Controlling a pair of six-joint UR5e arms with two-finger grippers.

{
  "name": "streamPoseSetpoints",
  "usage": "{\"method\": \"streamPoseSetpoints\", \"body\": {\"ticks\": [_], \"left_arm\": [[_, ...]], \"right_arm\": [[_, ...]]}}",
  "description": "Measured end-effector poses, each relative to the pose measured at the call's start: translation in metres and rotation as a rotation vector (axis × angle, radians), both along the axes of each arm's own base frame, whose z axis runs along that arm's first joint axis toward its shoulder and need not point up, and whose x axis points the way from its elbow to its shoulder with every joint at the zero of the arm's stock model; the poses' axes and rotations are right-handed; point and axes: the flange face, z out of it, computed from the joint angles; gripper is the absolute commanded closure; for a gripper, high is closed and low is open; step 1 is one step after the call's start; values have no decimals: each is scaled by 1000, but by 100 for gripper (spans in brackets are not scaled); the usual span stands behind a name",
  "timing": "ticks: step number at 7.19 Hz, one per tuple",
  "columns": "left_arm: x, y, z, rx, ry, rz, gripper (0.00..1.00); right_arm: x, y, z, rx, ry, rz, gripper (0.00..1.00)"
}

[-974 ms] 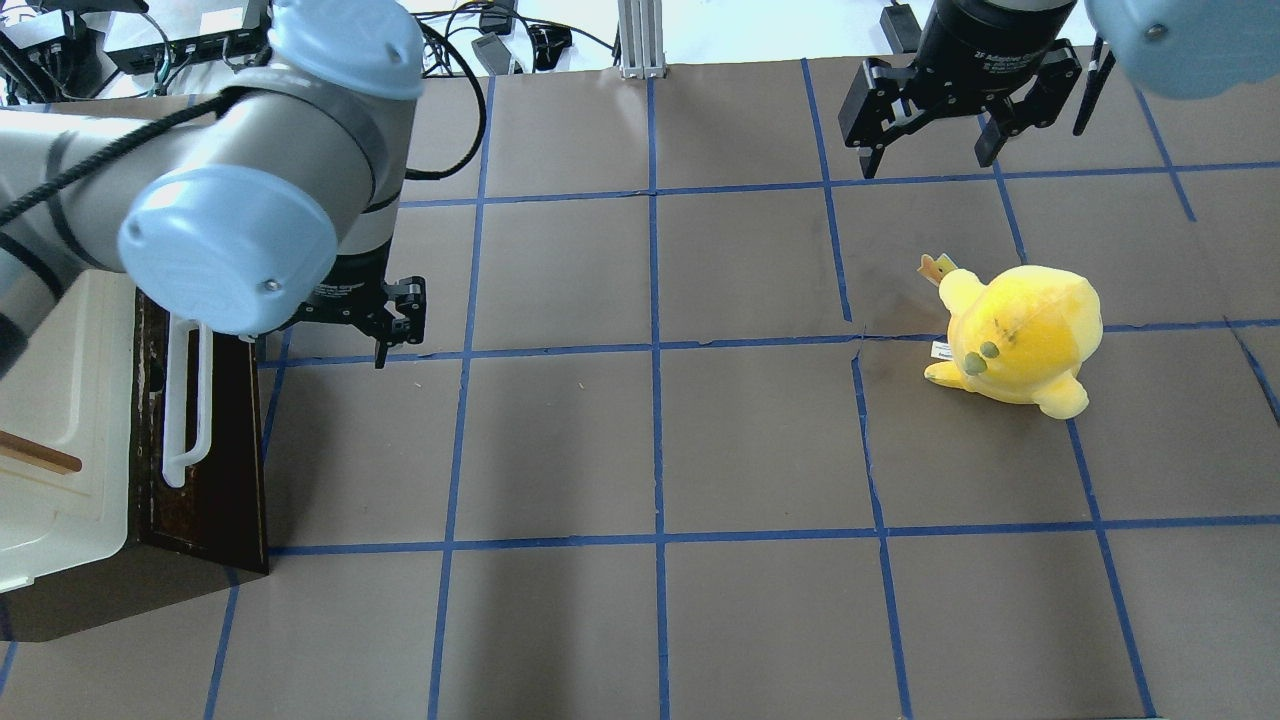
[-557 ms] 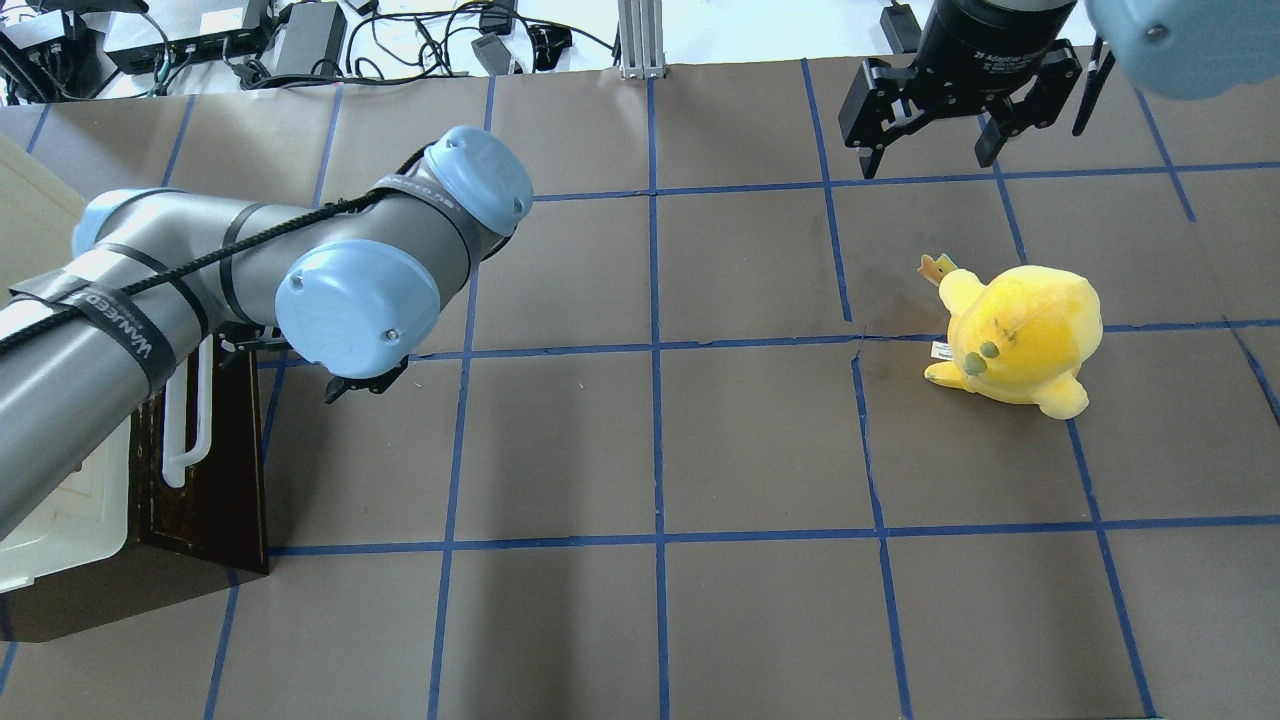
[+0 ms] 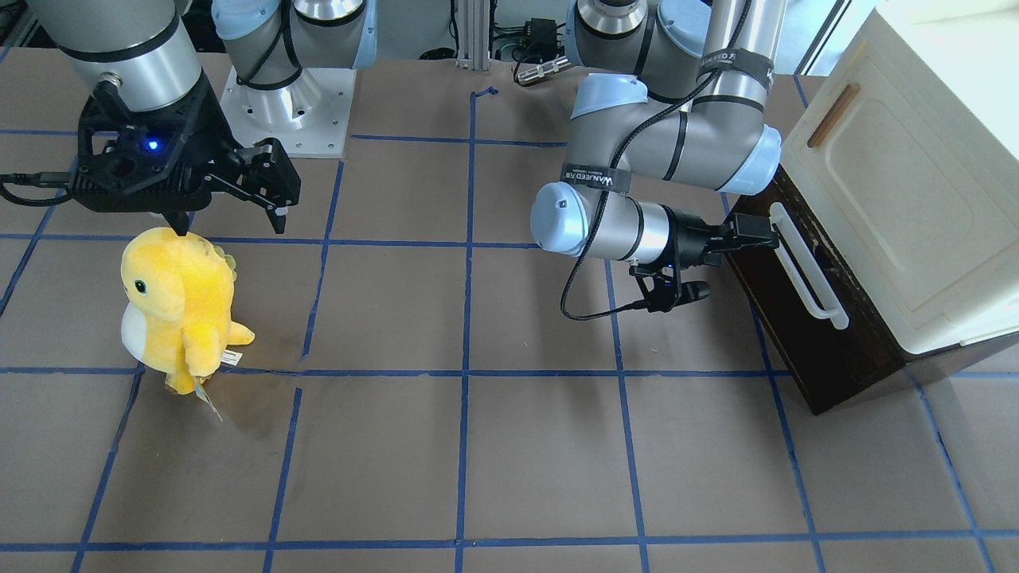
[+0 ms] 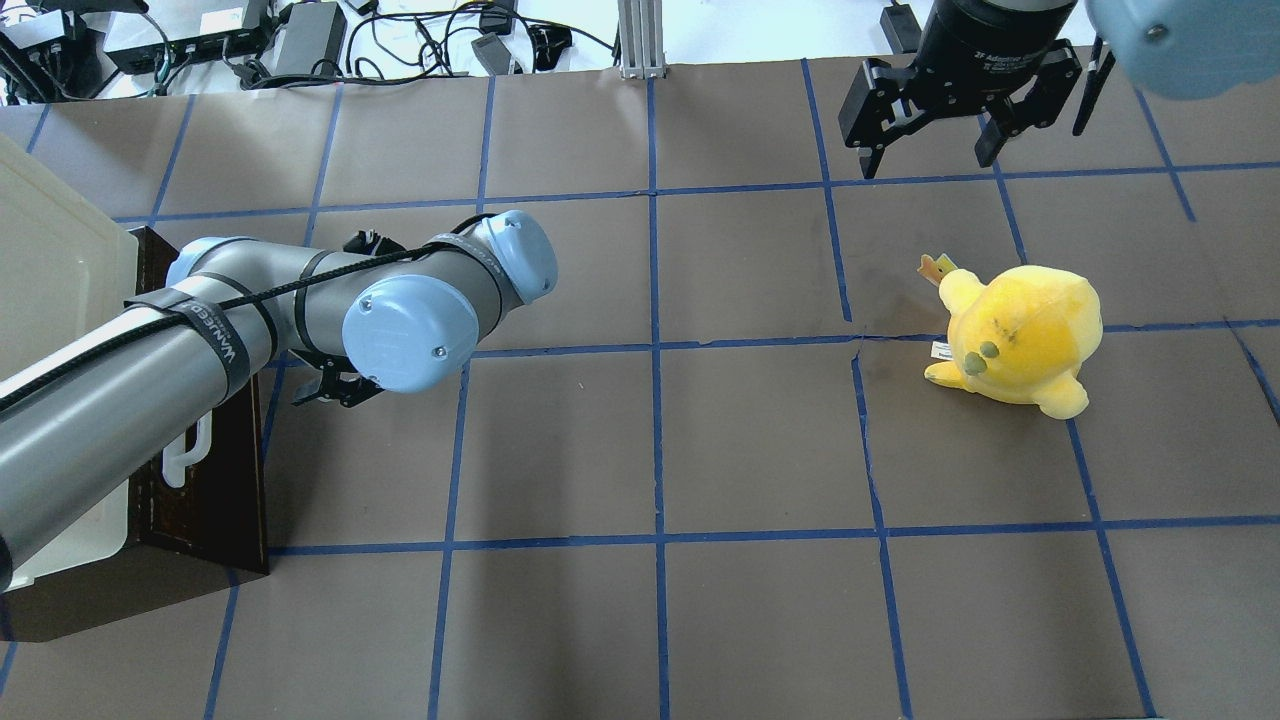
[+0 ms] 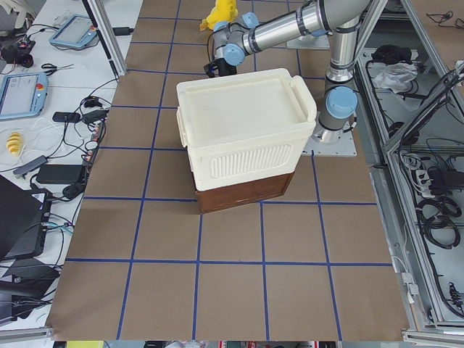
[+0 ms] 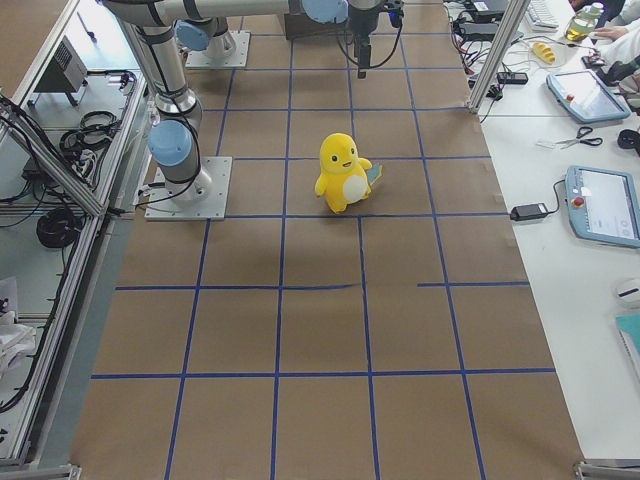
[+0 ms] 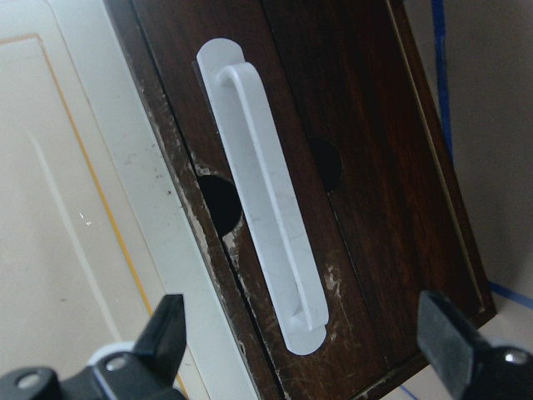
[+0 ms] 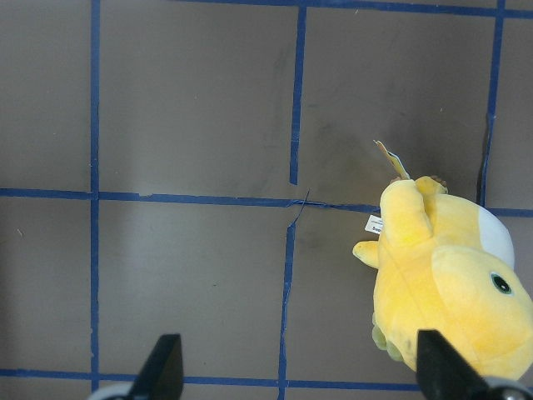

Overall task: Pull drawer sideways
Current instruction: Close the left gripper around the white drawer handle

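The dark brown drawer (image 3: 804, 358) sits shut under a cream cabinet at the table's left end, and its front fills the left wrist view (image 7: 375, 192). Its long white bar handle (image 3: 806, 277) runs along the front (image 7: 266, 242). My left gripper (image 3: 755, 239) is open and level, pointing at the drawer front near the handle's far end. In the wrist view its fingers (image 7: 162, 333) stand either side of the handle, short of it. In the overhead view the arm hides the gripper; the handle's near end (image 4: 185, 455) shows. My right gripper (image 4: 928, 160) is open and empty above the table's far right.
The cream cabinet (image 3: 899, 183) with a small wooden handle (image 3: 833, 115) sits on top of the drawer. A yellow plush toy (image 4: 1020, 335) stands on the right half of the table, just below my right gripper (image 8: 301, 375).
My left arm has dropped and folded toward the drawer; its gripper has turned from pointing down at the table to facing the drawer front. The right arm and plush have not moved.
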Motion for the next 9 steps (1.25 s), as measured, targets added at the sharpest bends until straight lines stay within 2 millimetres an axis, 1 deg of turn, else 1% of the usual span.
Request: {"method": "streamPoseSetpoints", "body": {"ticks": [2, 3, 6, 7, 8, 9], "left_arm": [[10, -9, -13, 18, -32, -1, 0], [16, -16, -14, 8, -37, 12, 0], [47, -24, -25, 0, -52, 82, 0], [52, -24, -31, -2, -64, 91, 5], [56, -23, -35, -4, -82, 89, 22], [57, -22, -38, -1, -94, 84, 26]], "right_arm": [[0, 0, 0, 0, 0, -1, 0], [0, 0, 0, 0, 0, -1, 0], [0, 0, 0, 0, 0, 0, 0], [0, 0, 0, 0, 0, 0, 0], [0, 0, 0, 0, 0, 0, 0], [0, 0, 0, 0, 0, -1, 0]]}}
